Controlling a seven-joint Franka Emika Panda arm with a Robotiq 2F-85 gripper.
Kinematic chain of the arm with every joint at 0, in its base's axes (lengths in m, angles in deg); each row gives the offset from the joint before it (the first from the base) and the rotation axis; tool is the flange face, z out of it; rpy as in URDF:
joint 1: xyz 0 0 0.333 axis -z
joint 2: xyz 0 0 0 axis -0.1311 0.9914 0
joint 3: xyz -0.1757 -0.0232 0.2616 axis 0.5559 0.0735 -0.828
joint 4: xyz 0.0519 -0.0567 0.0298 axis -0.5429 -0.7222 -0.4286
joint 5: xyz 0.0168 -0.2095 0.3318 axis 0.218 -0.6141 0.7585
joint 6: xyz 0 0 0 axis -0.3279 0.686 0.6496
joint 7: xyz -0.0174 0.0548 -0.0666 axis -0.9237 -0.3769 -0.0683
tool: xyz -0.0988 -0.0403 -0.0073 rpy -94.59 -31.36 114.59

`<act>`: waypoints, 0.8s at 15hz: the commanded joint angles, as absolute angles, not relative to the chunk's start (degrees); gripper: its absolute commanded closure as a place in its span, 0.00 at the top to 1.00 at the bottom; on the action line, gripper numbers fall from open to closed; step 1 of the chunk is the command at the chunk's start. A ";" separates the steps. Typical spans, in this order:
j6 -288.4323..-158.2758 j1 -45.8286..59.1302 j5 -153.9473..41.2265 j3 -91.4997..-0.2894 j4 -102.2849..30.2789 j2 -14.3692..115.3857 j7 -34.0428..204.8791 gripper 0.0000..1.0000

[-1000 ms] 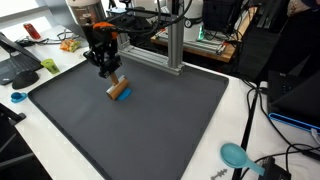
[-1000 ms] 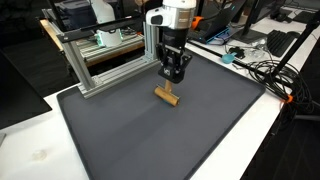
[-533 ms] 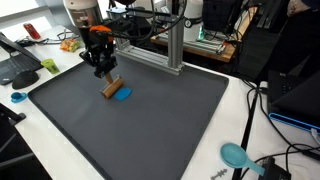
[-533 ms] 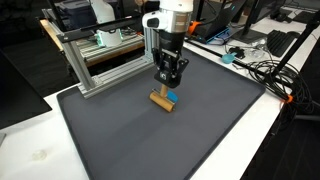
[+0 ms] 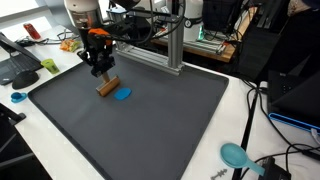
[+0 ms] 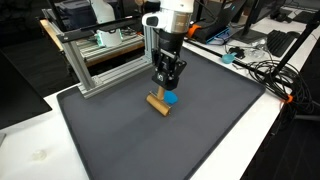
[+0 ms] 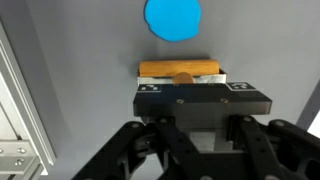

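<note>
My gripper (image 5: 101, 74) hangs over the far part of the dark grey mat (image 5: 150, 130) and is shut on the handle of a brown wooden roller (image 5: 107, 87), held at the mat's surface or just above it. A flat blue disc (image 5: 122, 94) lies on the mat right beside the roller, apart from the fingers. Both exterior views show this; in an exterior view the gripper (image 6: 164, 86) stands above the roller (image 6: 157, 103) with the disc (image 6: 171, 98) beside it. In the wrist view the roller (image 7: 180, 69) sits at the fingertips (image 7: 181, 80) and the disc (image 7: 172, 18) lies beyond it.
An aluminium frame (image 5: 175, 50) stands at the mat's back edge, also shown in an exterior view (image 6: 100, 65). A teal spoon-like object (image 5: 235, 155) and cables (image 5: 262, 165) lie off the mat's corner. A small blue piece (image 5: 17, 97) and desk clutter (image 5: 30, 65) lie off its other side.
The gripper has moved sideways across the mat with the wooden roller in it, uncovering the blue disc that now lies beside the roller.
</note>
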State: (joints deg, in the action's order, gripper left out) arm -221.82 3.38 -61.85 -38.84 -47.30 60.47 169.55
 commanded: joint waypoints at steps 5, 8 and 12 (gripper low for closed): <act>-221.86 4.67 -57.90 -41.63 -51.98 54.18 167.64 0.22; -221.94 5.44 -53.08 -43.76 -52.64 53.76 164.90 0.22; -222.12 5.07 -50.28 -44.38 -52.52 55.11 164.51 0.22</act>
